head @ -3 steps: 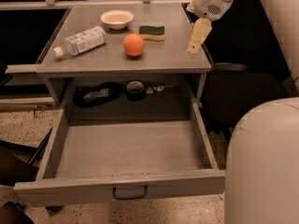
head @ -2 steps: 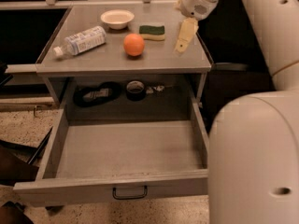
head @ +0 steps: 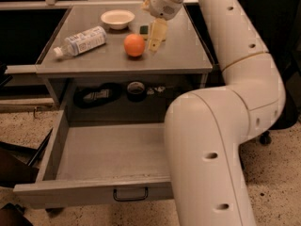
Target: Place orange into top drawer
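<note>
Since the top drawer (head: 108,149) stands pulled out and bare but for a few things at the back, what's left is grasp, carry, drop. Robot arm (head: 211,140) fills the right of frame, elbow low at 5 o'clock, reaching over the desk (head: 188,55) toward 12. Drawer front is at 6 o'clock, with the bar handle (head: 130,193) centred on it.

On the desk:
- The water bottle (head: 81,40) lies on its side at 9 o'clock. Long axis runs roughly 8-to-2, cap at the 8 end. Label print not readable.
- The white bowl (head: 117,19) sits at the back, 11 o'clock.
- The orange (head: 134,45) rests near centre, not held.

The end effector (head: 157,34) hangs pointing down just beside it, so the orange lies at its 8 o'clock. No contact evident. Can't tell how far open it is, and nothing visible in its grip. Fruit is round, so there's no long axis to align to. My read is that the next move is a short shift toward 8 o'clock, then down.

A green sponge (head: 144,29) peeks out behind the end effector. The tape roll (head: 136,89) is at the back of the drawer and isn't the target.
</note>
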{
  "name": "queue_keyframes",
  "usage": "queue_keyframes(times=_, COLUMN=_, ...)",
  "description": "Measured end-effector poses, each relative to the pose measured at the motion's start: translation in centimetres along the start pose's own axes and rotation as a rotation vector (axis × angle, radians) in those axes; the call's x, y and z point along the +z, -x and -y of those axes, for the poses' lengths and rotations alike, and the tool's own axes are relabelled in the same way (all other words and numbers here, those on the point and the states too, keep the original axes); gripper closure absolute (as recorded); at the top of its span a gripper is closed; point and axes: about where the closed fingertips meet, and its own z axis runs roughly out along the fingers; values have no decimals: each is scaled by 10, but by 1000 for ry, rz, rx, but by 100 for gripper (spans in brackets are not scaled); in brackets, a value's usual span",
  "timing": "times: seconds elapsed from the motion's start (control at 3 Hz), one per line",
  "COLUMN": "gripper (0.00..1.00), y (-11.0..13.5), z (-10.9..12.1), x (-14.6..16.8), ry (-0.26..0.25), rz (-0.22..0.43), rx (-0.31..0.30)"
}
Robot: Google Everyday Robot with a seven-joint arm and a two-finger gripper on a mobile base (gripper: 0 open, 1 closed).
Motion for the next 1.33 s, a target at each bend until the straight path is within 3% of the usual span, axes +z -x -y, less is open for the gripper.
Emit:
queue_keyframes(times=0.67, gripper=0, y=32, z=6, x=57, ry=65, rz=39, rx=-67)
queue_keyframes(times=1.33, gripper=0, y=34, z=13, x=99, ry=85, rz=-10, rx=-65)
